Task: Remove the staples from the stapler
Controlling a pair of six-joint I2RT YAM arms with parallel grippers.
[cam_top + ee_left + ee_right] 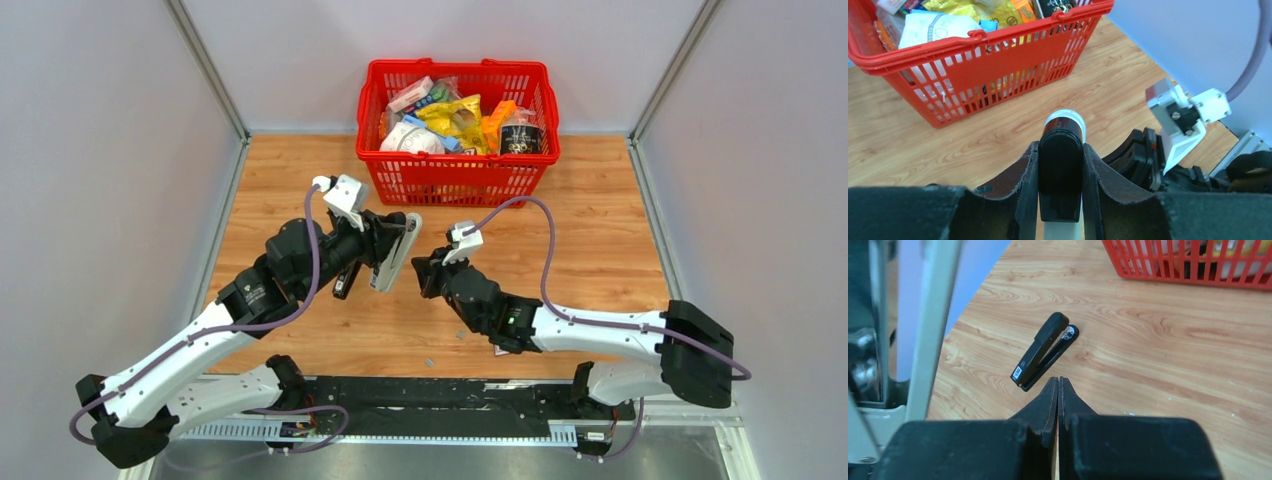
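While the left arm reaches in from the table's near left corner, bare wood lies open between it and the grey wall along the left edge. The left gripper [375, 245] hangs over the middle of the table [600, 230], its fingers [1025, 180] pinching a stapler [400, 248] by its sides. This stapler is lifted clear of the wood and tilted, with a glossy black rounded top over a pale matt base. Below it a second, all-black stapler [1044, 352] lies flat on the boards, slim and slightly wedge-shaped, with a small white label at its hinge end.

Right of these, the right gripper [428, 270] points toward the held stapler and sits near it with a narrow gap between them. Its dark, rough-edged fingers [1050, 400] are pressed tight together on nothing.

A red plastic lattice basket [455, 180], heaped with crinkled packets, stands against the middle of the far edge. Broad free wood runs from it to the right edge and the far right corner. A tiny grey speck [428, 362] near the near edge may be a loose staple, but it is too small to be sure.
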